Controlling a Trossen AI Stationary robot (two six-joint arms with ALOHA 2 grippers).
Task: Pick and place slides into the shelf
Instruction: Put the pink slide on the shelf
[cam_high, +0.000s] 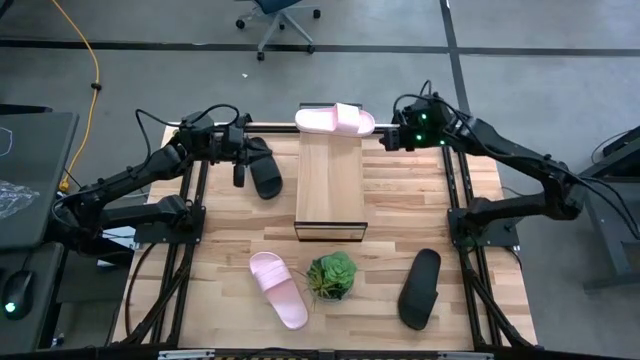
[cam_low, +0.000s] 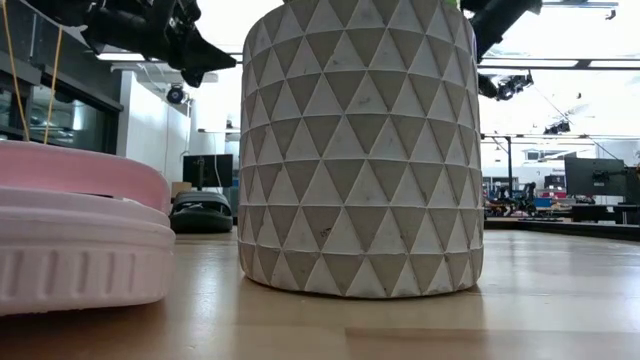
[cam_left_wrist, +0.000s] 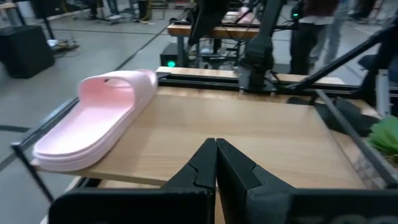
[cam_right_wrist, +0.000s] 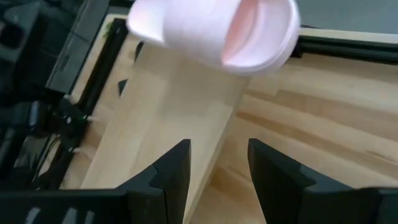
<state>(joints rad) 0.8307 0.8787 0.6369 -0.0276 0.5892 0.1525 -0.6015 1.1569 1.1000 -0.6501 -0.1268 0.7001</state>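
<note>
No readable text anywhere here, honestly. The pink slide (cam_left_wrist: 99, 118) on the shelf (cam_high: 331, 185) has a plain strap with no logo I can make out, and the black slide (cam_high: 420, 288) at the lower right of the high view is blank too. The grey pot (cam_low: 362, 150) filling the low view only has a triangle pattern, no lettering. The screens and gear in the background are too blurry to read.

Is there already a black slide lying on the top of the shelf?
No, only a pink slide lies across the far end of the shelf; both black slides rest on the table.
</note>
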